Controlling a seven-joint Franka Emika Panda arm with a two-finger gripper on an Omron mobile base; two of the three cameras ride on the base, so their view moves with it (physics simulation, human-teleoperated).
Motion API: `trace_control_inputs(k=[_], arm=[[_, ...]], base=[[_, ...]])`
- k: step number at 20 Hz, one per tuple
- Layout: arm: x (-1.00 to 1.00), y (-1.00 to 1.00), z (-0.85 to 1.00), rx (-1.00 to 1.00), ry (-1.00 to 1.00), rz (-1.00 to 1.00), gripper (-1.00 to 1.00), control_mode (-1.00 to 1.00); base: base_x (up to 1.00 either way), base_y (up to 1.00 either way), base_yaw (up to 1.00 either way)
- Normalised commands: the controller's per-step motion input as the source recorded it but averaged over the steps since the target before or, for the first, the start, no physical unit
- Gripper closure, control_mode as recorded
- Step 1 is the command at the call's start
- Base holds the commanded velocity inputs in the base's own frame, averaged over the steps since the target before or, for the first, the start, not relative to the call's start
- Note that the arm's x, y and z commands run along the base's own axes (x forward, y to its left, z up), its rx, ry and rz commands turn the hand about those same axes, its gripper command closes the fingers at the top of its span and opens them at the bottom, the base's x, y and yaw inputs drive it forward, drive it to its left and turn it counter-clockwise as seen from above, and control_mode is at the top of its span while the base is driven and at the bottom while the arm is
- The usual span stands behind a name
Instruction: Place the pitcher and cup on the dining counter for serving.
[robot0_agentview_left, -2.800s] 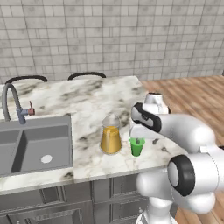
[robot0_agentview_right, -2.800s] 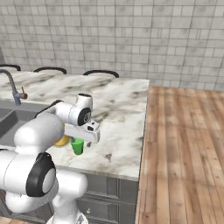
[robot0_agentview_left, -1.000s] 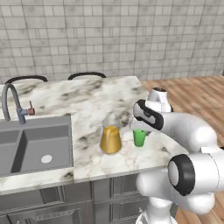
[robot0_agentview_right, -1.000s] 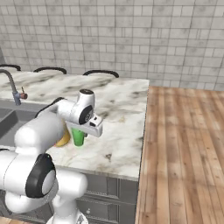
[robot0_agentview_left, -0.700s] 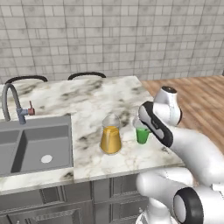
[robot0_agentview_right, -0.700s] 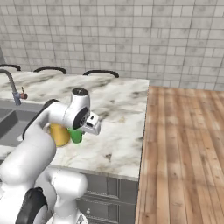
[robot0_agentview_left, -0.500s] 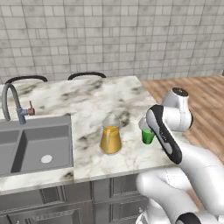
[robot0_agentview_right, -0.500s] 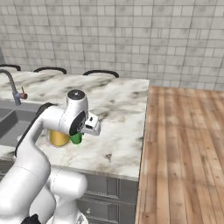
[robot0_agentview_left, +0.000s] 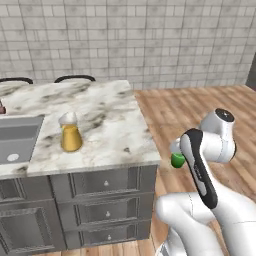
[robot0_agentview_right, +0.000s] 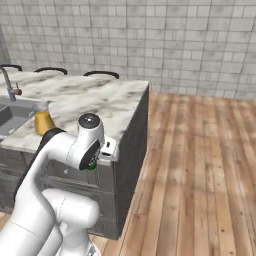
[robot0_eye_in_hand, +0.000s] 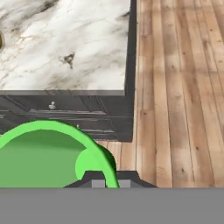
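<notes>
**Cup lifted clear of the marble, pitcher staying behind**

Since a moment ago the base has been driving, so both base views are showing the counter's end and the wooden floor (robot0_agentview_left: 200, 105) where the sink side was central before; the cup (robot0_agentview_left: 177, 160) has left the marble and is now hanging in the air off the counter's corner.

In the left base view the cup is sitting at about 3 o'clock from the pitcher (robot0_agentview_left: 70, 134), well apart from it and beyond the slab's edge, over the floor. The gripper (robot0_eye_in_hand: 105, 181) is pinching the cup's rim, its jaws closed down tight on the thin green wall; in the hand view the cup's open mouth is showing as a bright green ring at 7 o'clock, with no liquid that I can make out inside it.

The pitcher is standing upright on the dining counter (robot0_agentview_left: 115, 135), holding orange-yellow liquid up to roughly its shoulder, with the clear neck above. A sink basin (robot0_agentview_left: 17, 142) is lying just beside it at 9 o'clock. In the right base view the pitcher (robot0_agentview_right: 44, 121) is showing partly behind the arm, and the cup (robot0_agentview_right: 92, 164) is peeking out dark green under the wrist.
</notes>
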Motion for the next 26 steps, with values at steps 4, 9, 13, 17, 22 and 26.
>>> trace_control_inputs(k=[4, 9, 13, 17, 22, 26], arm=[[0.0, 0.0, 0.0, 0.0, 0.0, 0.0, 1.0, 1.0], [0.0, 0.0, 0.0, 0.0, 0.0, 0.0, 1.0, 1.0], [0.0, 0.0, 0.0, 0.0, 0.0, 0.0, 1.0, 1.0], [0.0, 0.0, 0.0, 0.0, 0.0, 0.0, 1.0, 1.0], [0.0, 0.0, 0.0, 0.0, 0.0, 0.0, 1.0, 1.0], [0.0, 0.0, 0.0, 0.0, 0.0, 0.0, 1.0, 1.0]], base=[[0.26, -1.0, 0.15], [0.9, -1.0, 0.27], [1.0, -0.98, 0.37], [1.0, -0.85, 0.42], [1.0, -0.6, 0.57], [1.0, -0.42, 0.67]])
